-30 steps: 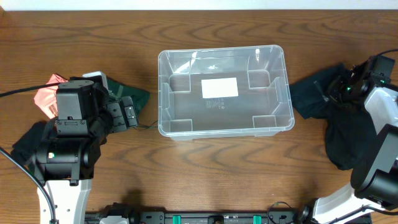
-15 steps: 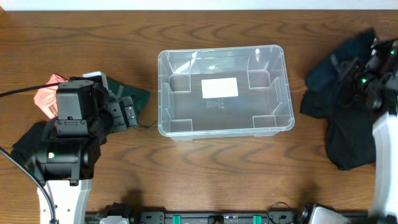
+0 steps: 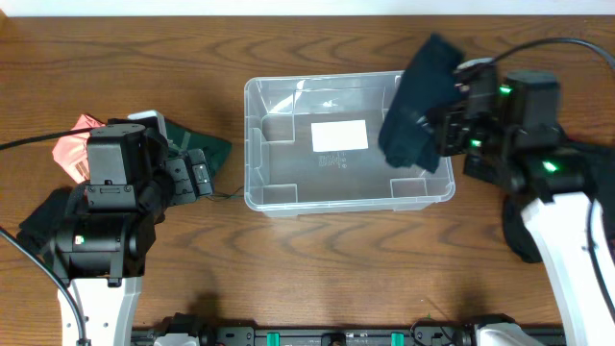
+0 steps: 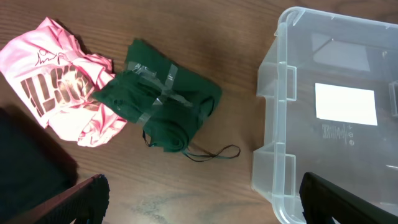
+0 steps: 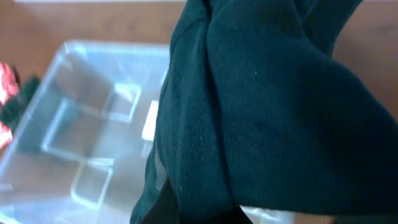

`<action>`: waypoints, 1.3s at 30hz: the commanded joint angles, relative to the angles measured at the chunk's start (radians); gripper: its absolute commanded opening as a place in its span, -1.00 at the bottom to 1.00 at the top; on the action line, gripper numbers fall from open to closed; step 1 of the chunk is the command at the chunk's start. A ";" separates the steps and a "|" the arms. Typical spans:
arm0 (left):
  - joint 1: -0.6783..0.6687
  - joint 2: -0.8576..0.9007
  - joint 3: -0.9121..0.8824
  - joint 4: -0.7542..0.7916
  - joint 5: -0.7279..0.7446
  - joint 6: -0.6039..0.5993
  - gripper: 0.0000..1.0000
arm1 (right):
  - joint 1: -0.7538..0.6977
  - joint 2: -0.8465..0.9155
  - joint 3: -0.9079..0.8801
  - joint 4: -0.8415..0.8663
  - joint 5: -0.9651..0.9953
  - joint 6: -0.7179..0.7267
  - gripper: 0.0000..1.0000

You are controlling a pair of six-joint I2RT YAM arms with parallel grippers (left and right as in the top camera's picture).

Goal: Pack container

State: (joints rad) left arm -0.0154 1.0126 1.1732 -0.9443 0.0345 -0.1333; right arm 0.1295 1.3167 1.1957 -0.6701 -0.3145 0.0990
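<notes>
From here, all I get of the room is the table (image 3: 317, 274), a dark brown wooden top with wavy grain that runs under and ahead of the left gripper (image 4: 204, 186). Far beyond that gripper, a thin pale strip (image 3: 288, 6) shows past the table's back edge; wall or floor, I cannot tell. The light is soft and even, with faint shadows.

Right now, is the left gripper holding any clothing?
No, the left gripper is open, with nothing between its fingers.

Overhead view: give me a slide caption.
Right arm holds a dark garment over the empty container's right end; left arm sits by a green bundle and pink shirt.
</notes>
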 commanded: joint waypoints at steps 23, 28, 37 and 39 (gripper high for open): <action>-0.003 -0.001 0.022 -0.005 -0.005 0.009 0.96 | 0.035 -0.028 0.152 -0.132 0.652 -0.099 0.99; -0.003 -0.001 0.022 -0.005 -0.004 0.009 0.96 | -0.051 0.039 0.103 -0.256 0.872 -0.168 0.98; -0.003 -0.001 0.022 -0.005 -0.004 0.009 0.96 | -0.205 0.267 -0.017 -0.268 0.892 -0.167 0.99; -0.003 -0.001 0.022 -0.005 -0.004 0.009 0.96 | -0.219 0.316 -0.023 -0.261 0.879 -0.167 0.98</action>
State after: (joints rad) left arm -0.0154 1.0126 1.1732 -0.9447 0.0345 -0.1333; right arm -0.0669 1.5841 1.1828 -0.9390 0.5346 -0.0559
